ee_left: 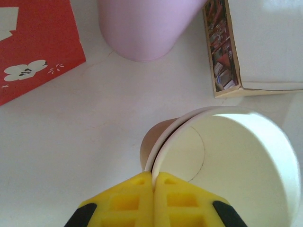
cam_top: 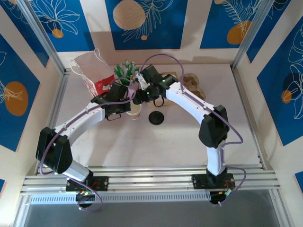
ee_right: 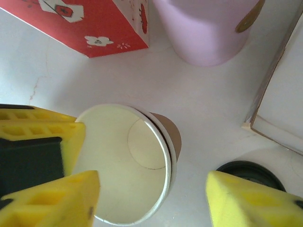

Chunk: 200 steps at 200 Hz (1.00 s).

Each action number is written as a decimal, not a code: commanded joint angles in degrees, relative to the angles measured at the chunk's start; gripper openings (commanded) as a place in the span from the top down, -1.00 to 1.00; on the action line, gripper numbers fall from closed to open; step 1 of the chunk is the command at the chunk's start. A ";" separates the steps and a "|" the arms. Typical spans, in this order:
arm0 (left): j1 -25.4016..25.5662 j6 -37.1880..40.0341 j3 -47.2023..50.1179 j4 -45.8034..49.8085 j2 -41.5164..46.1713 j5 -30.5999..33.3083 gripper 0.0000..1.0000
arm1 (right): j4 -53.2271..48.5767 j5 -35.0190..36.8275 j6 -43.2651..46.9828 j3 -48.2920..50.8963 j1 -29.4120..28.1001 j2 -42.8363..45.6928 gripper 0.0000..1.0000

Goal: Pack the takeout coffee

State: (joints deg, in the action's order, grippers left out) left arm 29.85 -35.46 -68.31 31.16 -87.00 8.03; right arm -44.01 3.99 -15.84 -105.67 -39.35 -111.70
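The takeout coffee cup [cam_top: 134, 109] stood upright and uncovered on the desk [cam_top: 142, 146], just in front of the pink cup [ee_left: 142, 28], and its pale inside looked empty. Its black lid [cam_top: 156, 117] lay flat on the desk just to its right, not yet fitted. The left hand [ee_left: 152, 182] was pinched shut on the cup's rim. The right hand [ee_right: 151, 182] stood wide above the cup, holding nothing. Packing looked barely begun: the lid had to go on, then the cup presumably into the pulp carrier [cam_top: 191, 85] or the paper bag [cam_top: 92, 71].
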 commanded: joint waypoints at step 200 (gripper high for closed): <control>-4.30 -6.61 -4.41 6.80 -1.10 -7.06 1.00 | 77.17 -15.54 -31.67 60.59 3.32 19.45 -0.47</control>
State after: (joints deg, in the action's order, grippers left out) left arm 26.83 -41.56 -74.02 37.36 -89.38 1.45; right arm 25.28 -7.88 -33.65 -47.83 -37.85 -90.87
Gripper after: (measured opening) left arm 0.044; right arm 0.746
